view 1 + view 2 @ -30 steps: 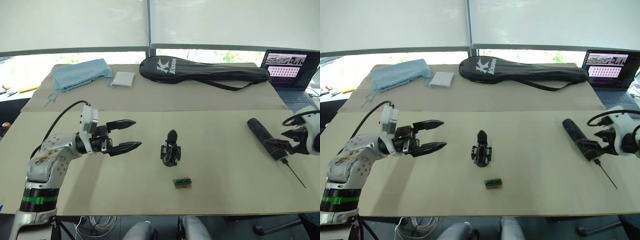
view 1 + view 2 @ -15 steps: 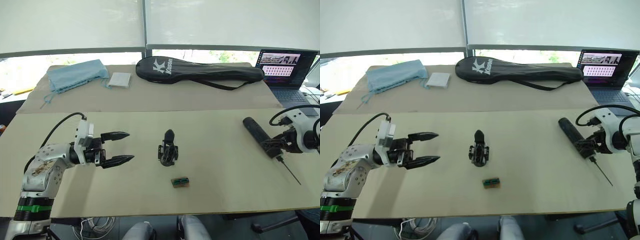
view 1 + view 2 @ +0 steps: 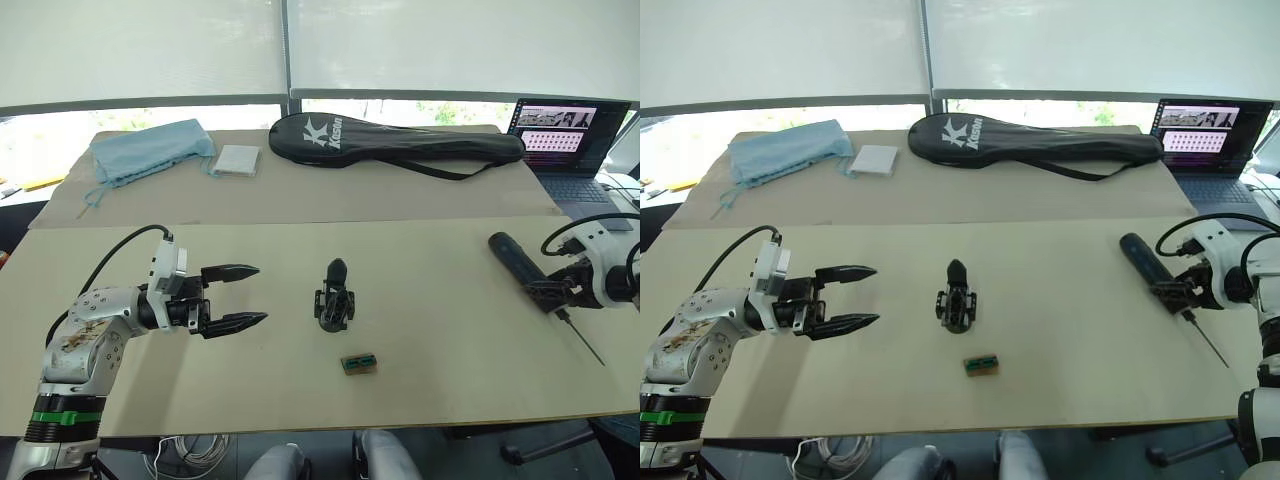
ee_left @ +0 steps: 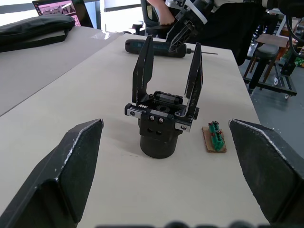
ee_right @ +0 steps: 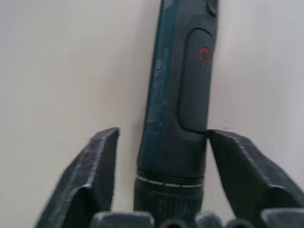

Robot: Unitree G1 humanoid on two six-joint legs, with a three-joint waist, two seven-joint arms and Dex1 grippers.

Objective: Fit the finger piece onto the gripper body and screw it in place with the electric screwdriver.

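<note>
Gripper body (image 3: 335,297) upright near worktop (image 3: 430,380) centre, round base down, two black fingers rising from it in left wrist view; impossible to tell whether one is the loose finger piece. Left pincer (image 3: 248,296) at 9 o'clock of it, well apart, spread wide, holding nothing. Small green-and-brown box (image 3: 360,363) at 5 o'clock of body, near. Electric screwdriver (image 3: 1148,262) lying at far 3 o'clock, bit toward near edge. Right pincer (image 3: 1178,294) straddling its barrel, apart, one finger touching or nearly so, not clamped.

Step judged: acquiring screwdriver. Next calls for: squeeze on barrel, lift clear, left pincer in to steady body.
</note>
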